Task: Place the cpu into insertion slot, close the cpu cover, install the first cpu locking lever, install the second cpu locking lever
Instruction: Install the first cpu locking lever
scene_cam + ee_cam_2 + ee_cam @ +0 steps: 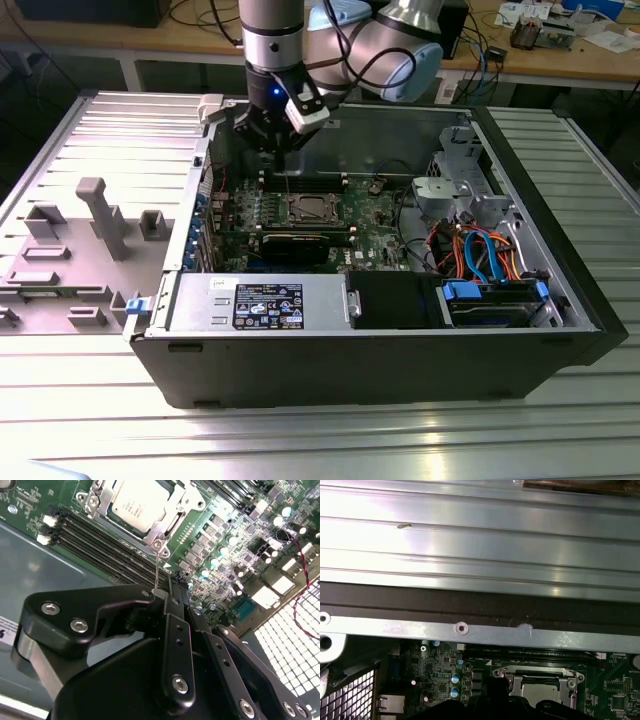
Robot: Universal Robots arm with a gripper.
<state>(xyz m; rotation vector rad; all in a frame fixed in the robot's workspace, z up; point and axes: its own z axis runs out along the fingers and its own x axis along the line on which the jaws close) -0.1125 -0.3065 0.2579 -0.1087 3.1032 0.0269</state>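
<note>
While the gripper (272, 148) is hanging above the motherboard (378, 228) in the exterior view, cpu (305, 209) sitting mid-board, in the second wrist view fingers (176, 625) pressing together, lever (157, 565) touching their tip, cpu cover (187, 502) lying closed around the cpu, in the first wrist view cover framing it.

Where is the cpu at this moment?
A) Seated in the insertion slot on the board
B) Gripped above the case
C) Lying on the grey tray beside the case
A: in the second wrist view the cpu lies flat on the green circuit board, framed by the cpu cover.
</note>
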